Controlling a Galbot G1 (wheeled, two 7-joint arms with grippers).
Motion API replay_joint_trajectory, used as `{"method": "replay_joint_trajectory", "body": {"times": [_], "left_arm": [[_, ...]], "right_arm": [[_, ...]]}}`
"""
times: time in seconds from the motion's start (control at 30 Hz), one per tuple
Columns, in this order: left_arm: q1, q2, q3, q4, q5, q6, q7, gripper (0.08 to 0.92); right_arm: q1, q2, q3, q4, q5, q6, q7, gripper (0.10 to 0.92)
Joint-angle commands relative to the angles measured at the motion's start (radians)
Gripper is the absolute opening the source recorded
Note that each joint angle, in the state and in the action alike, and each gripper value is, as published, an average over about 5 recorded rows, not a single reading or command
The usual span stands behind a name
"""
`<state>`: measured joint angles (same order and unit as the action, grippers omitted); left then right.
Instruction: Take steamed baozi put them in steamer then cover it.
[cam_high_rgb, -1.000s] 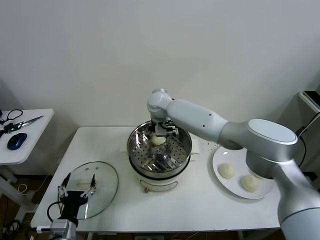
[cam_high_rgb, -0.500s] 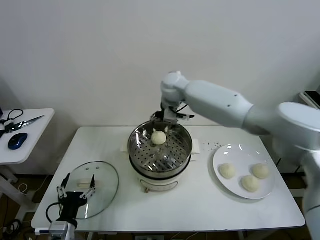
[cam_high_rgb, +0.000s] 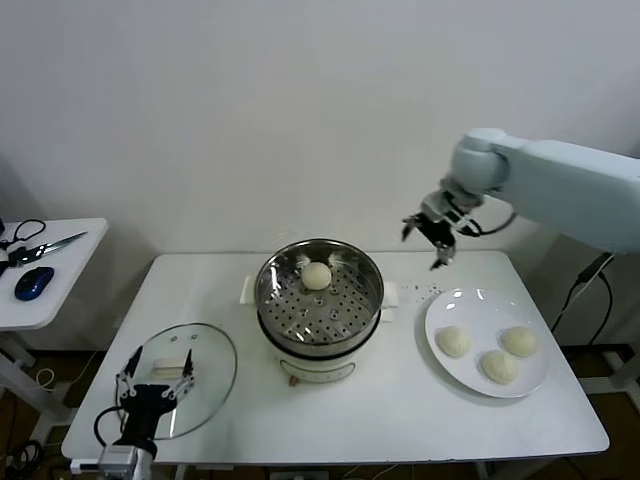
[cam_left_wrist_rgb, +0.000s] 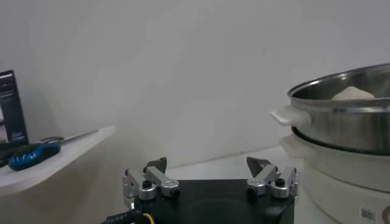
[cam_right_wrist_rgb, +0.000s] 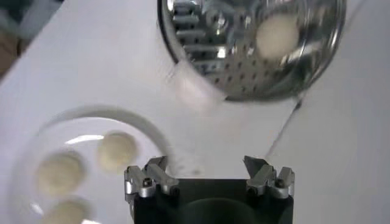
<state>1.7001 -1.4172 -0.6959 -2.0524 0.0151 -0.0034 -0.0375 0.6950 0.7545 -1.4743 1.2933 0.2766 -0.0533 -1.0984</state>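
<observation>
Currently right end effector (cam_high_rgb: 437, 238) hangs in the air above the worktop (cam_high_rgb: 400, 410), between steamer (cam_high_rgb: 319, 300) and white plate (cam_high_rgb: 530, 385), jaws spread wide, holding nothing. One baozi (cam_high_rgb: 317, 276) sits on the perforated floor at the steamer's far side; rest of the basket floor is free. Three baozi (cam_high_rgb: 453, 341) lie on the plate near the worktop's right edge, close together. Glass cover (cam_high_rgb: 205, 360) lies flat at the front-left corner, well apart from the steamer. Left end effector (cam_high_rgb: 153, 385) hovers at the front-left edge over the cover's near rim, fingers wide, gripping nothing; it does not touch the glass. Its arm is cut off by the frame bottom. Side table (cam_high_rgb: 60, 290) with scissors (cam_high_rgb: 40, 245) and blue mouse (cam_high_rgb: 33, 282) stands off left, partly cropped.
</observation>
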Motion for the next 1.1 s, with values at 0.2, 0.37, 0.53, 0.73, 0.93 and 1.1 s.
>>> {"method": "replay_joint_trajectory", "body": {"times": [0.2, 0.37, 0.53, 0.73, 0.93, 1.1], "left_arm": [[0.003, -0.002, -0.002, 0.002, 0.000, 0.005, 0.000, 0.823], [-0.004, -0.005, -0.003, 0.008, 0.003, 0.009, -0.001, 0.823], [-0.003, -0.007, -0.001, 0.014, 0.007, 0.009, -0.001, 0.823], [-0.001, -0.010, -0.001, 0.022, 0.011, 0.007, -0.001, 0.823], [0.003, -0.013, -0.002, 0.030, 0.013, 0.003, -0.002, 0.823], [0.004, -0.014, -0.001, 0.035, 0.013, 0.001, -0.002, 0.823]], "right_arm": [[-0.408, -0.189, 0.228, -0.042, -0.052, -0.205, 0.020, 0.823], [-0.574, -0.144, 0.381, -0.104, -0.107, -0.203, 0.049, 0.823], [-0.631, -0.091, 0.429, -0.153, -0.135, -0.194, 0.054, 0.823], [-0.646, -0.026, 0.449, -0.219, -0.153, -0.182, 0.053, 0.823], [-0.651, 0.023, 0.466, -0.274, -0.173, -0.168, 0.053, 0.823], [-0.650, 0.041, 0.466, -0.291, -0.176, -0.162, 0.052, 0.823]]}}
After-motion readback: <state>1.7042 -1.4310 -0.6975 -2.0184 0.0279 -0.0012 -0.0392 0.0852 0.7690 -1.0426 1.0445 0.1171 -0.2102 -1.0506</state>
